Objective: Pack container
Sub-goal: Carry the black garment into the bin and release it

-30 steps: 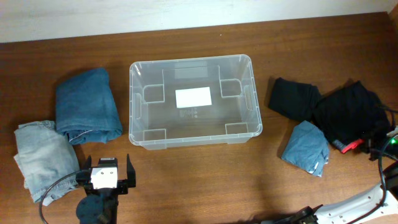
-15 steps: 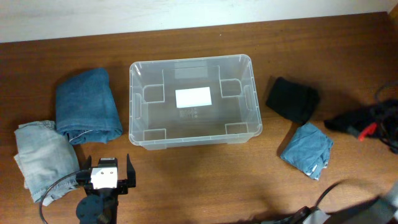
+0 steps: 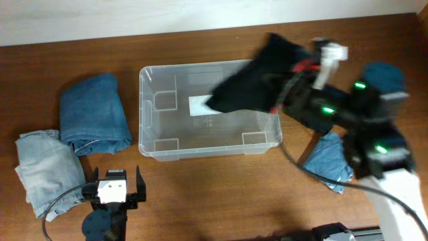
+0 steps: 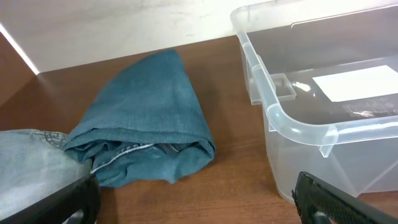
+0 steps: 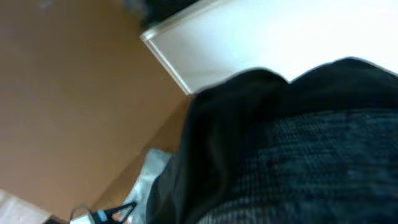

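The container [image 3: 143,110] is a clear plastic bin with a white label on its base, at the table's middle. It also shows at the right of the left wrist view [image 4: 292,121]. My right gripper [image 3: 289,79] is shut on a black garment [image 3: 251,84] and holds it above the bin's right half. The garment hides the fingers and covers the lower right of the right wrist view [image 5: 298,143]. My left gripper [image 3: 115,177] is open and empty near the front edge, left of the bin; its fingers [image 4: 199,211] frame bare wood.
Folded dark blue jeans [image 3: 93,112] lie left of the bin, also in the left wrist view [image 4: 149,118]. Light blue jeans [image 3: 43,171] lie at the far left. A small blue-grey folded cloth [image 3: 331,157] lies right of the bin, partly under my right arm.
My right arm has lifted the black garment from the far right and swung it left over the bin. The left arm has not moved.
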